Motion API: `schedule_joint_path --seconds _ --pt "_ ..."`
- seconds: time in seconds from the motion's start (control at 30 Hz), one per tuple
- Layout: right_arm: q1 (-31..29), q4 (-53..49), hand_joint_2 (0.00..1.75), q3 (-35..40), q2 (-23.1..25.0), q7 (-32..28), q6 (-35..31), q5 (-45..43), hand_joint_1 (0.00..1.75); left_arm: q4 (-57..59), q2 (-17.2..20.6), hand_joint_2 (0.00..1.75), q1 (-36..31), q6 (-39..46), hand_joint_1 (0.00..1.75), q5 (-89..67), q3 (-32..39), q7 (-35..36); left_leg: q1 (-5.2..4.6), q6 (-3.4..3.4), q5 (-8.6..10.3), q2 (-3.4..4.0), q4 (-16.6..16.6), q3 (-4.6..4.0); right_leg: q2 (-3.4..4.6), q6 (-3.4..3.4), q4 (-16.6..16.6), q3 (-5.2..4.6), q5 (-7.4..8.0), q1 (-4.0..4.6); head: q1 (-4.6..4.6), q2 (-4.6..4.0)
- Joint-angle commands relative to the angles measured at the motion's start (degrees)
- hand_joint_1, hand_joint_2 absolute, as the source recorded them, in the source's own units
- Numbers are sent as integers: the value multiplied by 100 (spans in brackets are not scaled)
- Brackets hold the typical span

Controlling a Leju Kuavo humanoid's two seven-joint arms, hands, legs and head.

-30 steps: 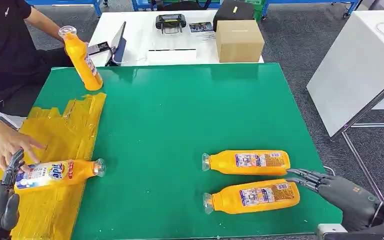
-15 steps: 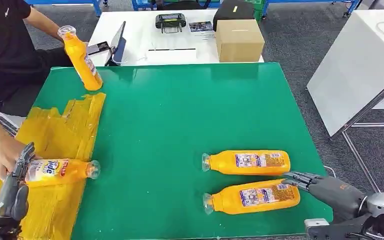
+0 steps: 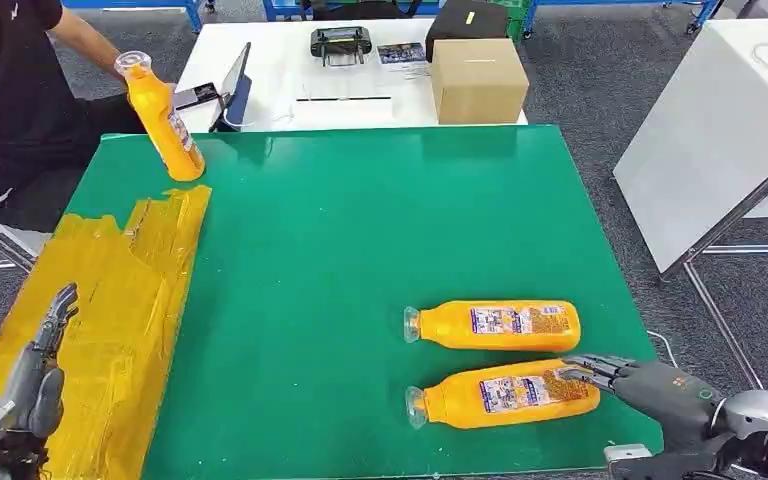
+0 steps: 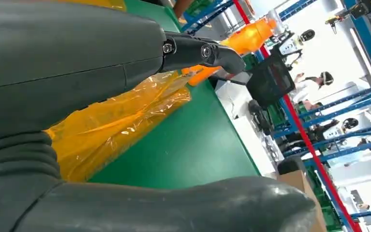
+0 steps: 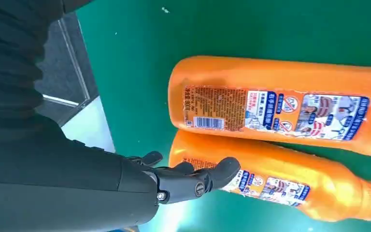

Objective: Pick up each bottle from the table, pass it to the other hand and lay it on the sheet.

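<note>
Head view: two orange bottles lie on their sides on the green table (image 3: 360, 220), necks toward the robot's left, one just beyond the other. The nearer bottle (image 3: 505, 393) has its flat base end at the right hand (image 3: 650, 390), whose fingers (image 3: 590, 365) reach out straight over the top of that end, spread and not wrapped around it; the hand has hold of nothing. In the right wrist view the same fingers (image 5: 193, 179) lie across the label end of the farther bottle, so close that I cannot tell whether they touch it, while the nearer bottle lies just beside it, clear of the hand. The farther bottle (image 3: 492, 325) has its base end close to the fingertips. At the near left corner the left hand (image 3: 35, 370) hangs over the yellow plastic sheet (image 3: 120, 290), fingers extended and apart, holding nothing. A third orange bottle (image 3: 160, 118) stands tilted at the sheet's far end, beside a person in a black shirt (image 3: 5, 90). A cardboard box (image 3: 478, 80) rests on the white table (image 3: 290, 70) beyond.
</note>
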Motion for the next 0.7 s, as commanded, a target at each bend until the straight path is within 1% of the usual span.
schedule_joint_path --seconds 0.03,0.1,0.13,0.2,0.23,0.27,0.37,0.43,0.47,0.6,0.67,0.7 --pt "-513 659 175 656 576 -56 -108 400 0 393 -38 0 -194 6 0 31 -205 17 8 -2 2 -3 -10 14 -2 -3 -18 18 5 8 0 0" --pt "-700 850 175 798 652 -88 -104 459 0 419 -12 0 -214 48 0 -23 -271 17 13 -2 3 -6 -16 22 -5 -5 -29 30 7 14 0 0" --pt "-700 850 175 798 652 -88 -104 459 0 419 -12 0 -214 48 0 -23 -271 17 9 -2 3 -4 -13 18 -3 -3 -22 23 6 9 -2 0" --pt "-700 850 175 798 652 -88 -104 459 0 419 -12 0 -214 48 0 -23 -271 17 18 -3 1 -7 -17 27 -5 -6 -36 38 9 19 -2 0" --pt "-700 850 175 798 652 -88 -104 459 0 419 -12 0 -214 48 0 -23 -271 17 5 -1 2 -4 -9 13 -3 -2 -14 16 3 5 0 0" --pt "-837 949 175 844 730 -112 -79 497 0 470 -11 0 -257 29 0 8 -269 17 11 -2 1 -6 -14 23 -5 -5 -26 30 5 12 -2 0" --pt "-1277 1382 175 1192 977 -185 -19 633 0 472 -5 0 -288 -11 0 51 -309 17 8 -2 2 0 -11 15 1 -3 -19 18 6 8 -2 0" --pt "-1455 1515 175 1331 1015 -186 -12 636 0 492 12 0 -316 -3 0 25 -355 17 21 -4 2 3 -19 29 5 -7 -39 38 13 21 0 0" --pt "-1574 1629 175 1408 1082 -203 32 666 0 532 12 0 -348 -9 0 33 -363 17 11 -2 2 3 -11 17 3 -4 -22 22 8 11 0 0" --pt "-2179 2298 175 1969 1433 -297 114 782 0 666 43 0 -484 0 0 33 -471 17 11 -2 4 2 -14 18 3 -4 -24 22 10 11 0 0" --pt "-2413 2595 175 2224 1634 -341 81 878 0 714 48 0 -535 4 0 39 -511 17 15 -3 4 5 -16 23 5 -5 -29 29 12 15 0 0" --pt "-2413 2595 175 2224 1634 -341 81 878 0 714 48 0 -535 4 0 39 -511 17 19 -4 6 7 -22 29 9 -7 -39 36 17 20 0 0"
